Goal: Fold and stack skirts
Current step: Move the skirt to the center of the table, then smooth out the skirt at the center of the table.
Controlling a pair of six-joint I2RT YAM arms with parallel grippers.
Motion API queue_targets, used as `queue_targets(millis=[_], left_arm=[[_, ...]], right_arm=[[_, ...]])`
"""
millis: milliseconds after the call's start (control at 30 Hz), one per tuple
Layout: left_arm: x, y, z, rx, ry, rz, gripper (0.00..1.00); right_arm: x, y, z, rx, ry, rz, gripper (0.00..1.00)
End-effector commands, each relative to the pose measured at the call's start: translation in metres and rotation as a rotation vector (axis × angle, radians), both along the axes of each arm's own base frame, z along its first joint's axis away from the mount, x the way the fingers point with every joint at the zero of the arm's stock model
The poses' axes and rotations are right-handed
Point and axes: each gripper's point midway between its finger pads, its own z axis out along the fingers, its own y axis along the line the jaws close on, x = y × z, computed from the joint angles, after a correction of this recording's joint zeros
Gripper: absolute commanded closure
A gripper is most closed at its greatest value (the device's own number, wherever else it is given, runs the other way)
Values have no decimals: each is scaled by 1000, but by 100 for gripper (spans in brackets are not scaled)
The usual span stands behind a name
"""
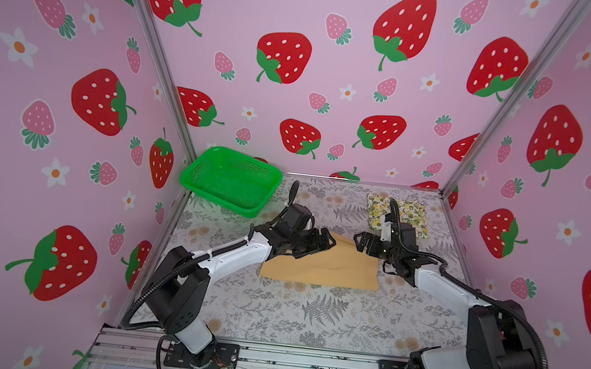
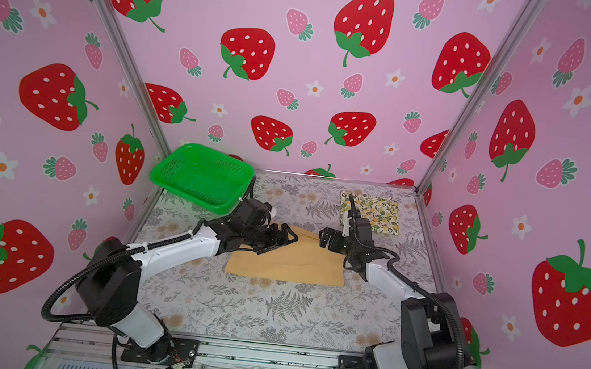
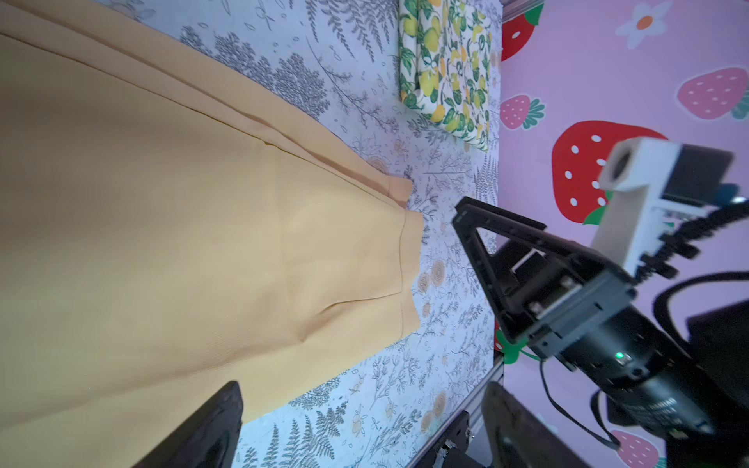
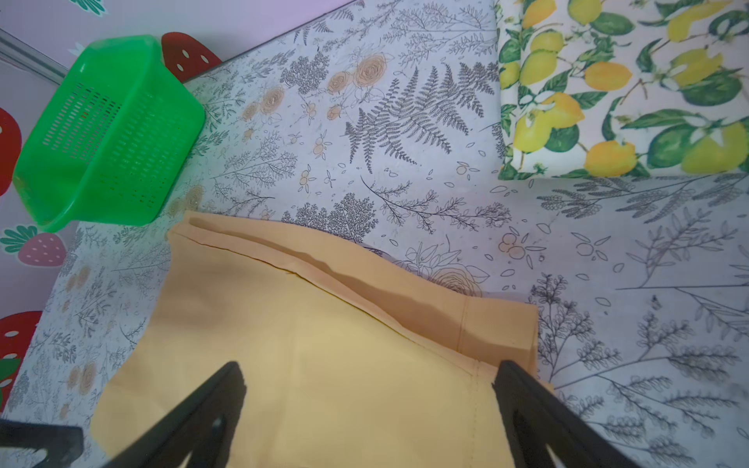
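The mustard-tan skirt [image 1: 322,270] [image 2: 288,266] lies flat in the middle of the table, one layer doubled over along its far edge. The lemon-print skirt [image 1: 412,210] [image 2: 377,213] sits folded at the back right. My left gripper [image 1: 329,240] [image 2: 290,236] hovers open over the tan skirt's far left part. My right gripper [image 1: 359,240] [image 2: 324,236] faces it, open, above the far right edge. In the left wrist view, table shows between the fingers [image 3: 210,429] beside the tan skirt [image 3: 162,243]. In the right wrist view, the fingers [image 4: 527,405] straddle tan cloth [image 4: 324,364] without touching it.
A green mesh basket [image 1: 226,200] [image 2: 190,194] [image 4: 121,142] stands tilted at the back left corner, with nothing in it. Strawberry-print walls close the table on three sides. The right arm's wrist [image 3: 567,283] shows close by in the left wrist view.
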Motion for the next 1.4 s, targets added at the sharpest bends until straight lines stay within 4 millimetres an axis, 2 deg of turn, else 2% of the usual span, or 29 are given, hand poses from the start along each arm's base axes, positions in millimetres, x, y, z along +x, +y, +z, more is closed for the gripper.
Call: queue_targets(millis=[0,333,400,633,833,1033,1133,1367], left_arm=[[-5,-18,1,-90,5,-28,7],[-31,-85,-3,-172,14,-195,7],[-33,-93,-8,-176,19,-209,8],[-33,-106,-44,-178,80,-208,8],[-35,-98,-76,-128,133,-182,9],[-42,-81,-96,-39,153,-164,9],[-41,-78,-92,-38,155,-167,9],[-34,-68,-66,-30,110,-159,9]], right_arm=[[3,4,-7,54,47,46,0],[4,12,-31,135,130,88,0],[5,12,-36,138,142,85,0],[11,7,-55,161,181,66,0],[17,1,-60,152,183,49,0],[24,-1,-47,147,151,43,0],[26,-4,-38,131,129,38,0],[23,-16,-11,61,60,24,0]])
